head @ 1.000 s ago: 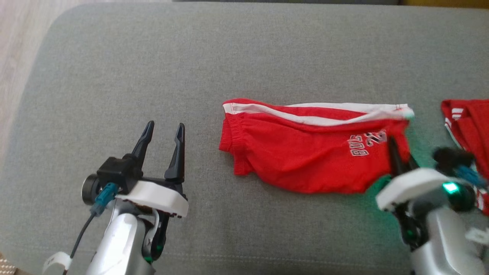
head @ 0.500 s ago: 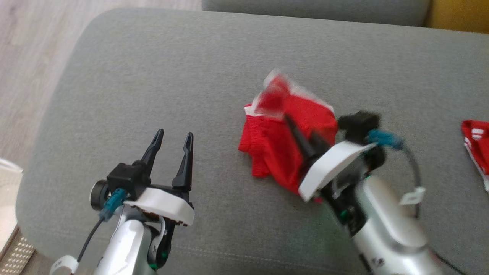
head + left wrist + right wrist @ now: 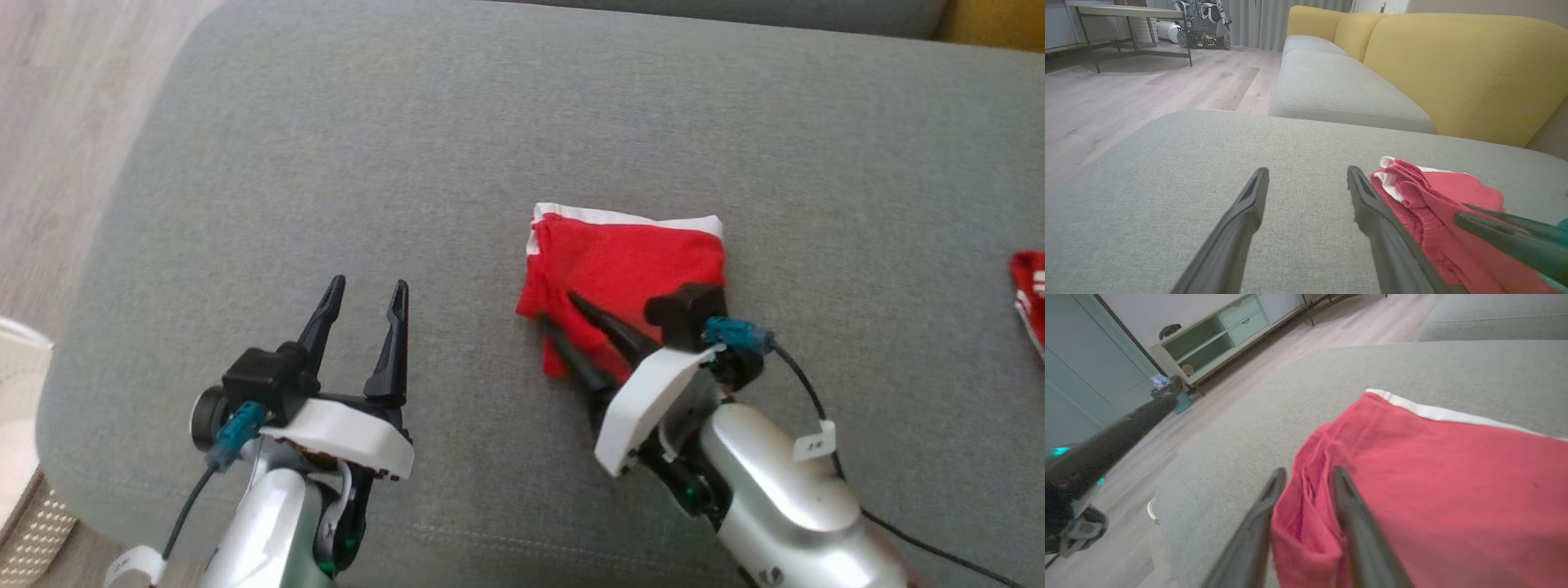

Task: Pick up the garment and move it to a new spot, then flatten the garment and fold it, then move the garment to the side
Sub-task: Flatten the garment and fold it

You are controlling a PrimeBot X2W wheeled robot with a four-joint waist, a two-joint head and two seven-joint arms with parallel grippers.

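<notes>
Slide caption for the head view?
Right end effector, fingers parted, at the edge of the folded red garment on the grey cushion; left end effector open, apart from it.

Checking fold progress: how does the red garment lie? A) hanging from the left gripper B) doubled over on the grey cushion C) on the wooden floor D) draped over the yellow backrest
B: the red garment lies doubled over on the grey cushion, the right gripper with its fingers at its near-left edge, the left gripper apart from it.
</notes>
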